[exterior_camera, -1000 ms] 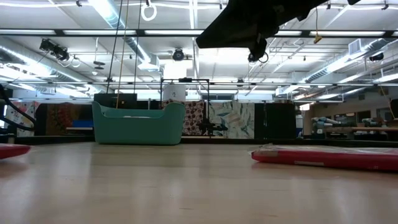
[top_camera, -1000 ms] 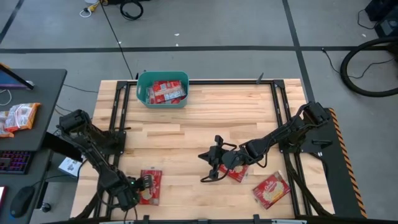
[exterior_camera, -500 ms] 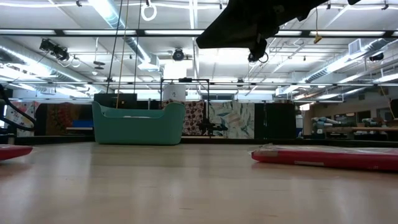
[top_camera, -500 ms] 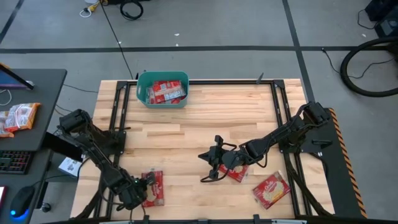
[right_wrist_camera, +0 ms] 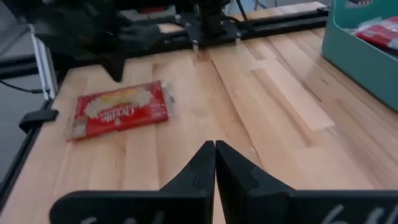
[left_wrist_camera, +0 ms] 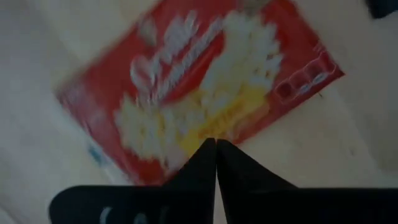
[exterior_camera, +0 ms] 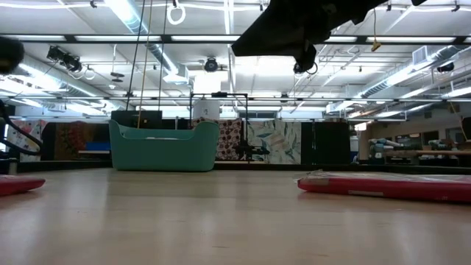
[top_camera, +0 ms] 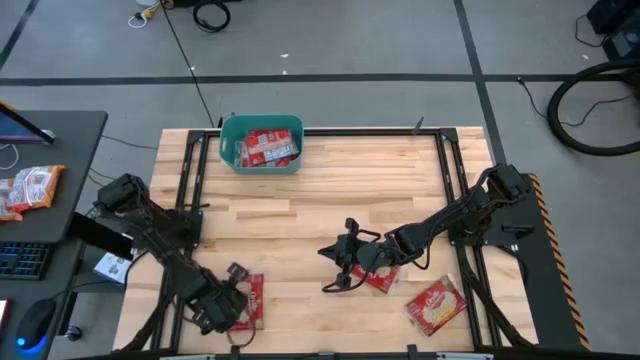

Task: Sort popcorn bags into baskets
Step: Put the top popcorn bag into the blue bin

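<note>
Lighting and picture quality: bright, even overhead light.
Ceiling tube lamps (exterior_camera: 140,20) glare in the low view; the arm overhead reads as a silhouette. The left wrist view is motion-blurred; table (top_camera: 330,180) shadows are soft.

Left arm reaches down toward the near-left corner, its pincer (top_camera: 232,300) low with both fingers (left_wrist_camera: 205,163) pressed tight together. Right arm stretches inward from the right side, its pincer (top_camera: 335,268) hovering mid-table, fingers (right_wrist_camera: 205,158) closed as well.
</note>
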Controlling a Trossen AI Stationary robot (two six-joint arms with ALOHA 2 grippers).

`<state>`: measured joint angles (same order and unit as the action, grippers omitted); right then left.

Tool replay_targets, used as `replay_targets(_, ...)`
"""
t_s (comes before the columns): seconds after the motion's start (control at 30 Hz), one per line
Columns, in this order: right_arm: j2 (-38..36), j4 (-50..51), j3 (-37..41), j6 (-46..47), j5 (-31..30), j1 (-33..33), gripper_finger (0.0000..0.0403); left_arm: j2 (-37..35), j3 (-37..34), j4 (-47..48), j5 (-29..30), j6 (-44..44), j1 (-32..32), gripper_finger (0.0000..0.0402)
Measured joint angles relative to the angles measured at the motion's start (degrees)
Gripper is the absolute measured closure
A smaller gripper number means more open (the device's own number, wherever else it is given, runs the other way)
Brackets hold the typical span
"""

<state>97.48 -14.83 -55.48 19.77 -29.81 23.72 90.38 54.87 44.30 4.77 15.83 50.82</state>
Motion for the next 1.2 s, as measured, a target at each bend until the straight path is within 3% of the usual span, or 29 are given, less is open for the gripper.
replay_targets(0.1, 2.2, -1.3, -1.2, -1.5, 0.3, 0.9, 0.0385, 0.0, 0.0, 3.6, -1.3, 5.6, -1.6, 0.0376)
replay_targets(0.27, 4.6, 2.9, -4.6, -1.5, 1.0, 1.8, 0.0385, 0.0, 0.0, 3.2, 2.3, 8.6, -1.8, 0.0367)
replay_targets(0.43, 4.5, 22.4, -8.6, 5.1, 1.7, 1.7, 0.0384, 0.0, 0.0, 2.8, 2.4, 13.4, -2.6, 0.0335)
replay_targets(0.53, 4.5, 32.9, -10.4, 7.9, 5.4, 1.7, 0.0376, 0.0, 0.0, 2.8, 2.5, 13.9, -3.9, 0.0302)
replay_targets(0.77, 4.5, 49.6, -11.2, 14.1, 15.5, 1.6, 0.0295, 0.0, 0.0, 0.4, 3.6, 12.2, -7.8, 0.0231)
replay_targets(0.93, 4.5, 65.5, -13.2, 25.3, 22.7, 2.0, 0.0246, 0.0, 0.0, -0.6, 3.5, 10.8, -8.7, 0.0222)
replay_targets(1.2, 2.6, 78.3, -10.5, 33.5, 24.8, 6.4, 0.0242, 0.0, 0.0, -1.4, 4.2, 7.7, -10.1, 0.0229)
